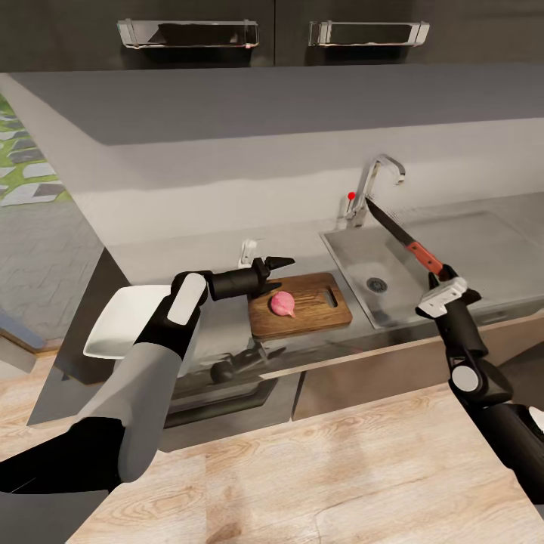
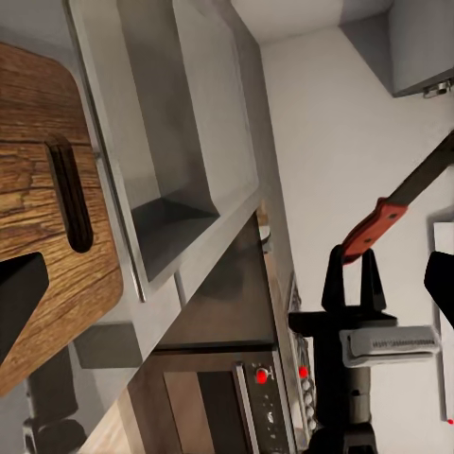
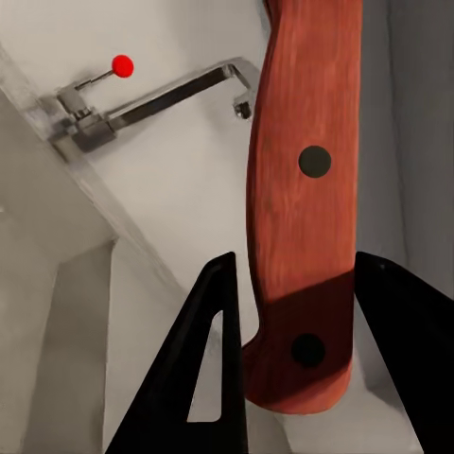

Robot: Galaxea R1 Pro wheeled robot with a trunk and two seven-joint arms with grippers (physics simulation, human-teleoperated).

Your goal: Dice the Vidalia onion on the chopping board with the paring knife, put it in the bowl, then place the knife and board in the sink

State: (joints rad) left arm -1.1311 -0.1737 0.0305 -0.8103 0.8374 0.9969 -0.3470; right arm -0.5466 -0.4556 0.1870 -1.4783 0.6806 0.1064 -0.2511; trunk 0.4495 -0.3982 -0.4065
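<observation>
One Vidalia onion (image 1: 282,304) is lying whole on one chopping board (image 1: 310,313), left of the board's slot-shaped handle hole. The board is sitting at the countertop's (image 1: 189,257) front edge, just left of the sink (image 1: 483,249). One white bowl (image 1: 121,321) is resting at the countertop's left end, partly hidden behind the left forearm.

The left arm is reaching across the countertop, its gripper (image 1: 281,263) pointing right just behind the board's back-left corner, fingers spread and gripping nothing. The right arm is rising from below the sink's front edge, its gripper (image 1: 446,278) clamping the red-orange handle of the one paring knife (image 1: 404,238). The dark blade is slanting up and back over the basin, its tip sitting near the chrome tap (image 1: 374,181) with the red knob (image 1: 351,196).
</observation>
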